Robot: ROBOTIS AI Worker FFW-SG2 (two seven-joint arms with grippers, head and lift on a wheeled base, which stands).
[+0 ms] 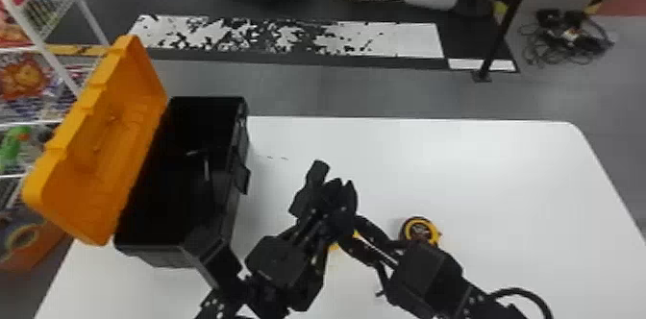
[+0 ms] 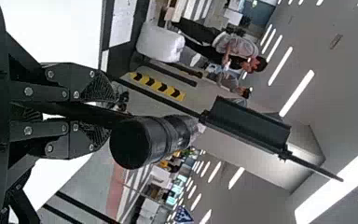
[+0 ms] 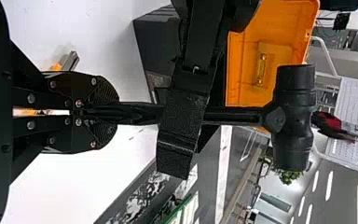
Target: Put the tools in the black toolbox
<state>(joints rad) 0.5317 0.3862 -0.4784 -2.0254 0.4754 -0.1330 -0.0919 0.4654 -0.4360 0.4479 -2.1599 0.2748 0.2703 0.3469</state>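
Observation:
My left gripper [image 1: 332, 200] is shut on the handle of a black mallet [image 1: 310, 188] above the table; my right gripper [image 1: 350, 232] is shut on the same handle, lower right. In the left wrist view the mallet's head [image 2: 154, 140] lies just beyond the left gripper [image 2: 93, 112]. The right wrist view shows the right gripper [image 3: 105, 114] at the handle's end, the mallet's head [image 3: 292, 116] far off. The black toolbox [image 1: 236, 207] stands at the left, orange lid [image 1: 101, 140] open, with thin metallic pieces [image 1: 206, 169] inside. A yellow-black tape measure [image 1: 419, 230] lies beside the right arm.
Under the grippers, a yellow item [image 1: 333, 247] is partly hidden on the white table [image 1: 452, 164]. A wire rack [image 1: 62, 63] stands past the lid. Beyond the table's far edge are the floor and a striped post [image 1: 507, 1].

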